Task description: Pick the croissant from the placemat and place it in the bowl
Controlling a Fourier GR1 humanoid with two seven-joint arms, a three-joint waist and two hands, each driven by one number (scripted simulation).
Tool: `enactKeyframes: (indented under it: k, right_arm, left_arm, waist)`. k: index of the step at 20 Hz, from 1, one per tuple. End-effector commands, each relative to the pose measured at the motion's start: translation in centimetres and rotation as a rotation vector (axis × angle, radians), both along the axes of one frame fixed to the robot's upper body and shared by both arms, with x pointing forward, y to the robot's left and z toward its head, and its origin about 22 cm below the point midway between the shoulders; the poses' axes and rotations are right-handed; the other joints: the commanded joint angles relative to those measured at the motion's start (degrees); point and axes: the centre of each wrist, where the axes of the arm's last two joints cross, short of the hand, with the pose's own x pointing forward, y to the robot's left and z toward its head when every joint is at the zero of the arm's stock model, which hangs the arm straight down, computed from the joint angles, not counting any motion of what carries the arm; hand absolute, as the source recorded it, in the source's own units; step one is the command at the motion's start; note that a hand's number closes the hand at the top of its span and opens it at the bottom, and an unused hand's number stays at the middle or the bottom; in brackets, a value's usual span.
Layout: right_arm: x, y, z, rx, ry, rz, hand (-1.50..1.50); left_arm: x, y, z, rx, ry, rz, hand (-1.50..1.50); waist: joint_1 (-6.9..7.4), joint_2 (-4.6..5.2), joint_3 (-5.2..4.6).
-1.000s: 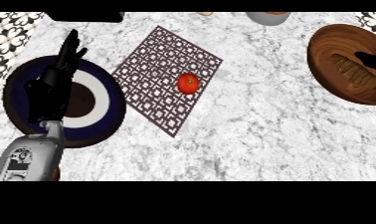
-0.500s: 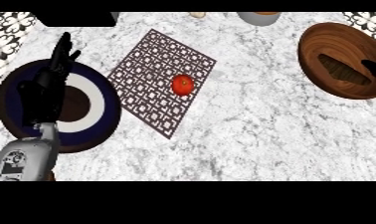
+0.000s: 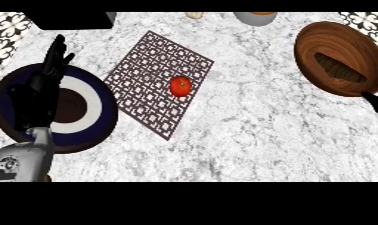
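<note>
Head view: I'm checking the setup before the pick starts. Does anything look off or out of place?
Yes. The task names a croissant, but the placemat holds only a small red, tomato-like fruit. The placemat also lies askew on the counter. The wooden bowl sits far right; the left hand rests open over a dark plate.

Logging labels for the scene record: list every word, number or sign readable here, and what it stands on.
Nothing here can be read.
Grey left forearm: a small dark marking near the lower edge, too small and blurred to read.
Patterned brown lattice placemat, round red fruit, dark blue and white plate, brown wooden bowl: no text.
</note>
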Motion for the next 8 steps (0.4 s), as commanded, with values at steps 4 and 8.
enactKeyframes:
  k: [4, 8]
  right_arm:
    - [-6.3, 2.6, -0.1, -0.009, -0.016, 0.023, -1.5]
    - [-6.3, 3.4, 0.2, -0.005, -0.027, 0.031, -1.5]
  left_arm:
    - [0.6, -0.4, -0.1, -0.01, -0.007, -0.009, 0.0]
    - [-1.1, 0.3, 0.5, 0.002, -0.004, -0.029, 0.0]
  waist:
    - [0.99, 0.45, 0.09]
    - [1.33, 0.47, 0.11]
